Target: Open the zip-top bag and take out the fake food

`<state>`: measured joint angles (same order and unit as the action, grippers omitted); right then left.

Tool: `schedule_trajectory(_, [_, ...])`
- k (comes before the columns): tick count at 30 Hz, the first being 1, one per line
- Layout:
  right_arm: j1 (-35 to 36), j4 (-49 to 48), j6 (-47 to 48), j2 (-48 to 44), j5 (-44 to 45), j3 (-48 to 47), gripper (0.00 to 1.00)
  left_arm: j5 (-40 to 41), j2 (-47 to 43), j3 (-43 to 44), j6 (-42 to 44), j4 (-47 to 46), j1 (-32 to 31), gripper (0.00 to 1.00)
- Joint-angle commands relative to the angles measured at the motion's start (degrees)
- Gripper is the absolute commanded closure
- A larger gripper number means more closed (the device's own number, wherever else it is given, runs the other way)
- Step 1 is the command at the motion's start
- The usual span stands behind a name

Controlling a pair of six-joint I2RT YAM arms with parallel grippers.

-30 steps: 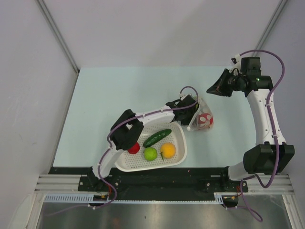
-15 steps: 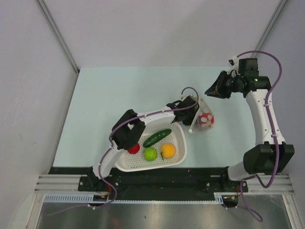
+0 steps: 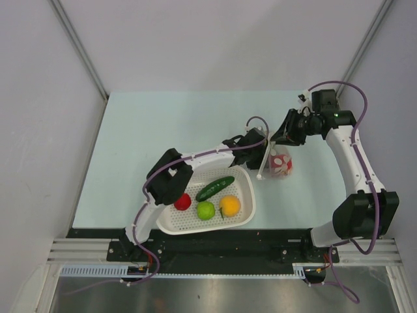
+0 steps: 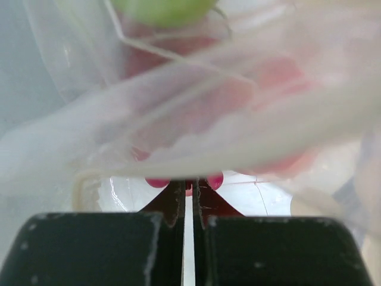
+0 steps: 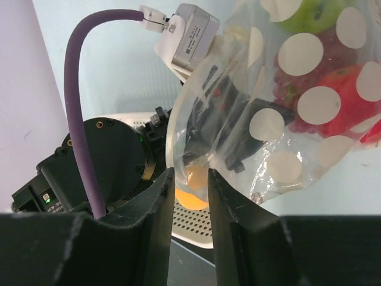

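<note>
The zip-top bag [image 3: 281,163], clear with white dots, stands on the table right of the basket. It holds a green fruit [image 5: 306,15] and red pieces [image 5: 345,95]. My left gripper [image 3: 264,154] is shut on the bag's left edge. In the left wrist view the film [image 4: 208,119] drapes across the nearly closed gripper [image 4: 189,185]. My right gripper [image 3: 277,137] is open just above the bag's top. In its wrist view the bag's mouth rim [image 5: 178,149] lies between the parted gripper [image 5: 190,179]. A cucumber [image 3: 215,188], red [image 3: 183,202], green [image 3: 206,210] and orange [image 3: 229,206] fruits lie in the basket.
The white perforated basket [image 3: 251,195] sits at the near middle of the table, under the left arm's forearm. The left arm's wrist and purple cable [image 5: 80,119] are close beside the right gripper. Grey walls enclose the table on the left, right and back.
My right gripper has moved left and down from the right side of the table to the bag's top. My left gripper has closed on the bag.
</note>
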<state>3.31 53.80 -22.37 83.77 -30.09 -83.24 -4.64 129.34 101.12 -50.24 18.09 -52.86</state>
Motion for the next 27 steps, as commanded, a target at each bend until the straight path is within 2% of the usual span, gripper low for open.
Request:
schedule_trajectory(1, [0.47,-3.44,-1.27,-0.10,-1.90,0.27,0.64,-1.77,-5.41,-0.49,2.25,-2.09,0.48,1.00])
schedule_trajectory(6, [1.78,-5.98,-2.85,0.70,-2.96,1.77,0.55,-2.47,-5.59,-0.40,2.34,-2.53,0.92,1.00])
schedule_trajectory(10, [2.40,-7.83,-3.21,2.10,-2.96,2.29,0.53,-2.83,-5.68,-0.22,2.34,-2.71,0.92,1.00])
schedule_trajectory(11, [2.40,-7.92,-2.86,2.54,-2.70,2.29,0.56,-2.83,-5.76,-0.22,2.42,-2.62,0.92,1.00])
schedule_trajectory(14, [2.31,-8.01,-1.80,3.59,-1.38,2.29,0.78,-2.74,-6.46,-0.22,3.39,-2.01,0.92,1.00])
schedule_trajectory(15, [2.23,-7.92,-1.36,3.42,-0.51,2.29,0.92,-2.65,-7.42,-0.22,3.91,-1.74,0.92,1.00])
schedule_trajectory(17, [2.23,-7.48,-0.40,3.07,0.29,2.29,1.00,-2.48,-8.57,-0.22,5.49,-1.04,1.00,1.00])
schedule_trajectory(20, [2.14,-5.82,2.06,2.19,3.10,2.29,1.00,-2.30,-10.77,0.91,8.47,1.85,1.09,1.00])
schedule_trajectory(27, [2.05,-4.85,4.35,0.00,8.63,2.29,1.00,-6.07,-11.30,9.51,15.16,10.99,1.36,1.00])
